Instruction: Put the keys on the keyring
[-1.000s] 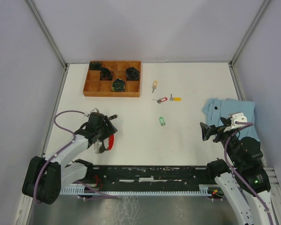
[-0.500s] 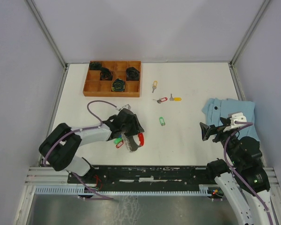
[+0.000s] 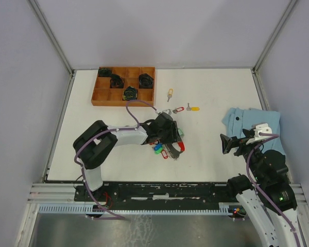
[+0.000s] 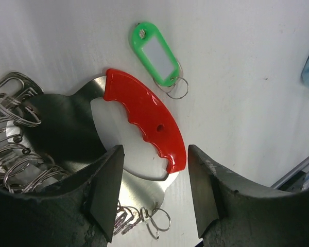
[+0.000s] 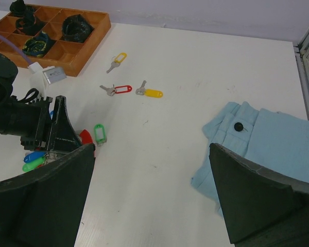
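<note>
The keyring [image 3: 171,149], a metal plate with a red curved strap [image 4: 147,119], several wire rings and coloured tags, lies at the table's middle. My left gripper [image 3: 170,138] stands over it. Its jaws are apart astride the plate's end [image 4: 154,190], with white table showing by the right finger. A green-tagged key [image 4: 157,54] lies just beyond the strap. Red-tagged [image 3: 177,109] and yellow-tagged [image 3: 194,108] keys lie further back, and another yellow-tagged key [image 3: 170,93] beyond them. My right gripper [image 3: 227,144] is open and empty [image 5: 152,206], above the table at the right.
A wooden compartment tray [image 3: 123,86] with dark bundles stands at the back left. A light blue garment [image 3: 252,123] lies at the right edge by my right arm. Frame posts stand at the back corners.
My left arm has swept from the table's left to its middle, and the keyring has come along with it, up to the green-tagged key. My right arm has not moved.
</note>
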{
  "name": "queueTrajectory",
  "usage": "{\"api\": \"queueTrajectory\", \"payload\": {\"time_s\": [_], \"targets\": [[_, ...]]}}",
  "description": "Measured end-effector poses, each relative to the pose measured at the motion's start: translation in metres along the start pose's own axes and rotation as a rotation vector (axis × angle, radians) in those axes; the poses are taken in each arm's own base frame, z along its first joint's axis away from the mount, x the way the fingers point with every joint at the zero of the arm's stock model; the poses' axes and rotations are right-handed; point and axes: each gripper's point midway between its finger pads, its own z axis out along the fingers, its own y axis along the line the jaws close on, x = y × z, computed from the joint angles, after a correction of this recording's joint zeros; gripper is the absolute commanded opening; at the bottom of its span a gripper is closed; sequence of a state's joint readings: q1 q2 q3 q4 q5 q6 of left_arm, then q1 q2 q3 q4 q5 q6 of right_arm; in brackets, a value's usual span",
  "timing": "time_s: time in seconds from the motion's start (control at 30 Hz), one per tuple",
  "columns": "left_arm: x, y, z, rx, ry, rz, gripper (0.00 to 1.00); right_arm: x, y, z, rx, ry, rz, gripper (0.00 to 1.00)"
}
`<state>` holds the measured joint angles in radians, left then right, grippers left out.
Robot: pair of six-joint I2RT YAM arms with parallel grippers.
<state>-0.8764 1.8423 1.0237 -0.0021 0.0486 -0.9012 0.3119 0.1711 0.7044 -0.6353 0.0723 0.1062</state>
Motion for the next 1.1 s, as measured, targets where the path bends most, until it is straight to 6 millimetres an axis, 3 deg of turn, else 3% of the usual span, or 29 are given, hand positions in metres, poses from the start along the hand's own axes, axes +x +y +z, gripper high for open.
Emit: {"api": "queueTrajectory", "payload": {"time_s": [0.2,0.4,0.5,0.77,0.93,1.1], "targets": [[-0.004,0.004,-0.02,-0.032,-0.008,0.073,0.63,0.0,0.0,0.001,0.0,0.003,0.001,1.0],[-0.016,-0.005,-0.066,0.006,-0.07,0.148,0.65,0.009,0.006,0.009,-0.029,0.059,-0.003,1.0],[-0.014,-0.003,-0.078,0.017,-0.079,0.168,0.65,0.017,0.016,0.016,-0.083,0.134,-0.003,1.0],[0.026,0.035,-0.077,-0.045,0.028,0.183,0.59,0.035,0.052,0.043,-0.253,0.356,0.06,0.91],[0.045,0.03,-0.077,-0.013,0.074,0.22,0.46,0.062,0.075,0.058,-0.354,0.507,0.142,0.88],[0.052,0.019,-0.075,0.047,0.088,0.238,0.39,0.095,0.092,0.064,-0.411,0.614,0.209,0.85]]}}
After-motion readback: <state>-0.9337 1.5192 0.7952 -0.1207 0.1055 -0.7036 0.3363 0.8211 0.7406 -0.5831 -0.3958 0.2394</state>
